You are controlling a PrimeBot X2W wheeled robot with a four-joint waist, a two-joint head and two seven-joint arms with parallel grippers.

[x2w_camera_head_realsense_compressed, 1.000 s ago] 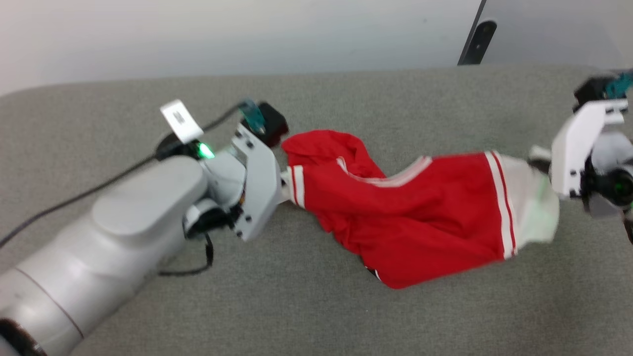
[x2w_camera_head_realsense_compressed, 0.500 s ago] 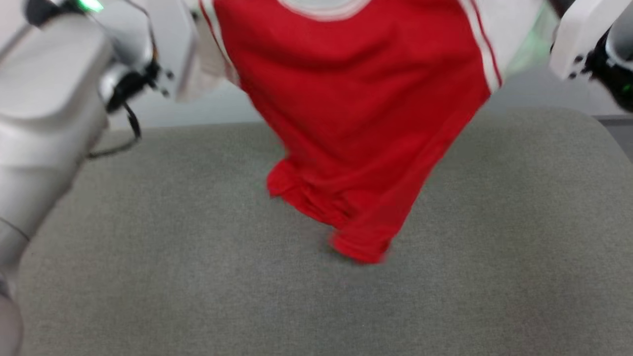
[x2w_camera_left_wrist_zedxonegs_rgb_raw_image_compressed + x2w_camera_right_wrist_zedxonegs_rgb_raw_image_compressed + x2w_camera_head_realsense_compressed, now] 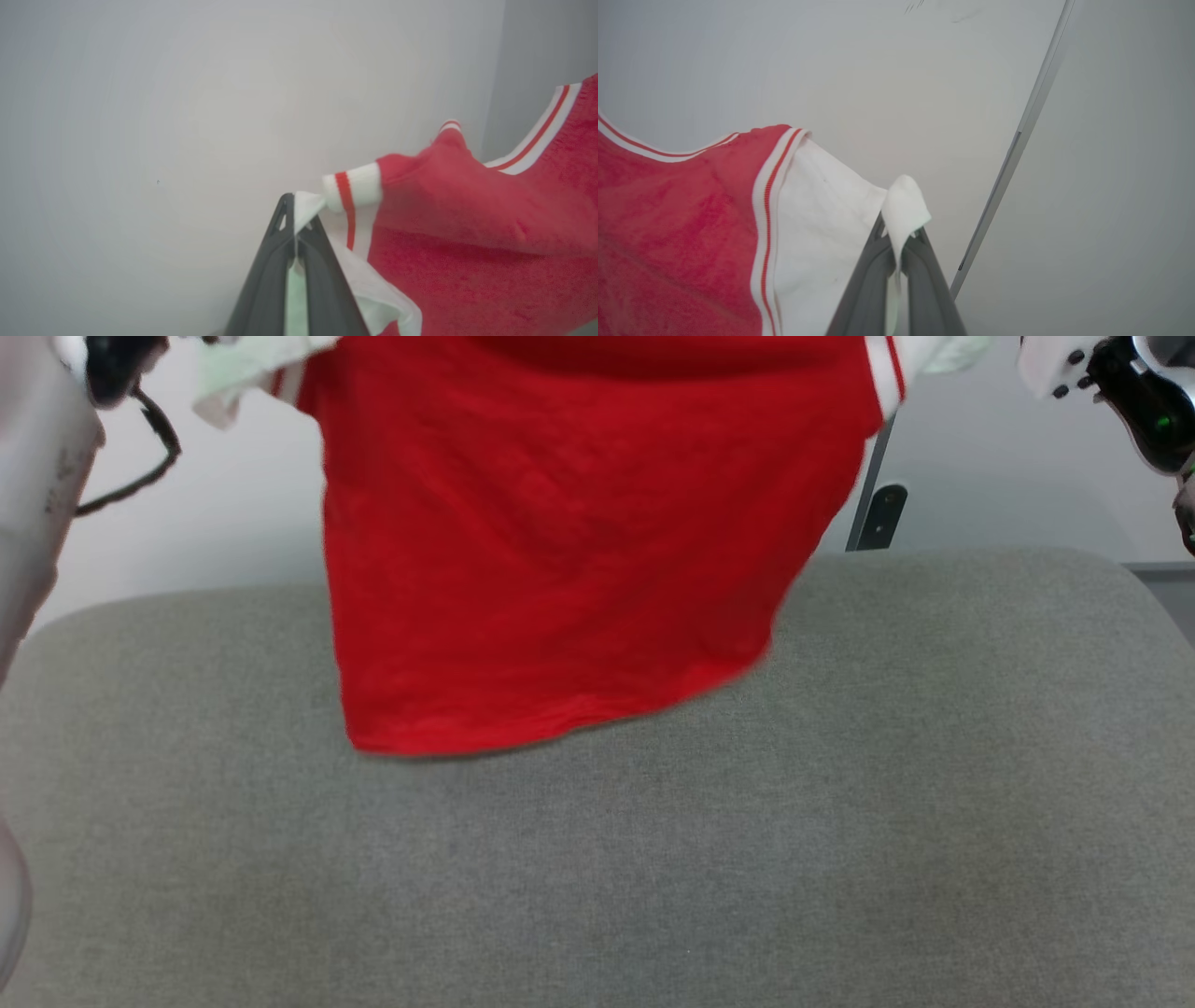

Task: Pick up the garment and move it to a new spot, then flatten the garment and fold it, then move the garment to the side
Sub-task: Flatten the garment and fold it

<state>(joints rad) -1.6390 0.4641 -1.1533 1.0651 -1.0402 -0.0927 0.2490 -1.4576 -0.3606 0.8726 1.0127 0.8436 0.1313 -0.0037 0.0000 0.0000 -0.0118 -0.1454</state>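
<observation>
Garment [image 3: 560, 551], in the head view, hangs spread above the surface's [image 3: 597, 877] far edge. Left wrist view: the left gripper [image 3: 295, 233] is clamped tight on a sliver of white sleeve [image 3: 369, 289]. Right wrist view: the right gripper [image 3: 896, 252] likewise; either sliver may slip, dropping it crumpled.

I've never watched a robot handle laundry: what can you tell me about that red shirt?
The garment is a small red shirt of soft-looking cloth, with white sleeves and red-and-white striped trim. It hangs spread in the air, hem down, over the grey padded surface. The left gripper is shut on one white sleeve, the right gripper on the other. No print shows on the side seen.
</observation>
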